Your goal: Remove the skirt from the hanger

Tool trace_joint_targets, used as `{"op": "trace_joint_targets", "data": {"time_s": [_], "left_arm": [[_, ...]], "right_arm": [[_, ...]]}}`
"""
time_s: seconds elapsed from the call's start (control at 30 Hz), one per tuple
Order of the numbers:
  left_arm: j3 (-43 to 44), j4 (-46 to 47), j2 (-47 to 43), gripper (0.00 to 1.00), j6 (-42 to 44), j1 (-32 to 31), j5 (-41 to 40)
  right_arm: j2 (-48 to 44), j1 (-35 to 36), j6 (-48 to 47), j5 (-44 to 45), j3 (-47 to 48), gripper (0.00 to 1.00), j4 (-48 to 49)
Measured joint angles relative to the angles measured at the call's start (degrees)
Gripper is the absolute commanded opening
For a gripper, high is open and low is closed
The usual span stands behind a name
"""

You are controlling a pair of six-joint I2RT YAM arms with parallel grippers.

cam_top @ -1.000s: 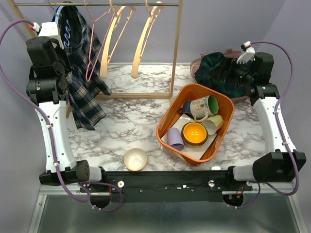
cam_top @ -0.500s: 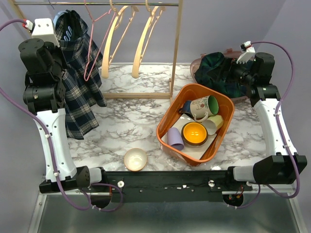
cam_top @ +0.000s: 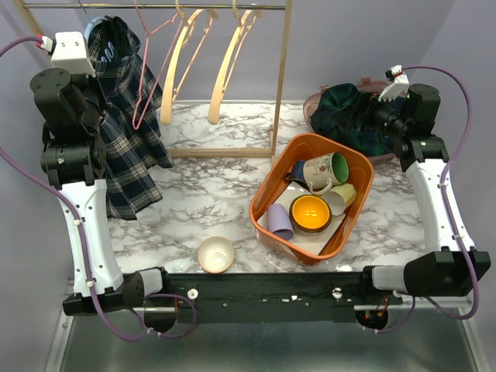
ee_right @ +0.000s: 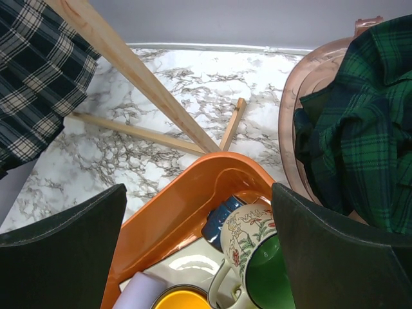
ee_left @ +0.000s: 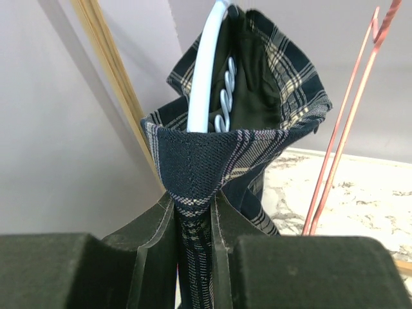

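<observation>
The left gripper (ee_left: 193, 212) was pinched narrow on a fold of the plaid skirt (ee_left: 215, 154), which hung at the far left corner of the counter. I judge it gripped the waistband so that a pull could slide the cloth off the light blue hanger (ee_left: 205, 71) going into the waist. A small bowl (cam_top: 215, 254) lay by the near edge, well apart. The right gripper (ee_right: 199, 257) stood wide and empty toward the far right corner, near the orange bin (cam_top: 267, 182). The pink wire hanger (ee_left: 351, 109) and the wooden rack post (ee_left: 111, 71), each beside the skirt, could catch the cloth.
</observation>
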Motion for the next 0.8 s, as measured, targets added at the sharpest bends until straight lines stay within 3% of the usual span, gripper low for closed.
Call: {"op": "trace_joint_targets", "data": {"time_s": [0.57,0.8], "left_arm": [[-4.3,9.6,-3.0,0.00,1.0,0.0,1.6],[-11.7,17.9,-4.3,0.00,2.3,0.0,1.7]], "right_arm": [[0.0,0.0,0.0,0.0,-0.5,1.00,0.2],[0.0,0.0,0.0,0.0,-0.5,1.00,0.3]]}}
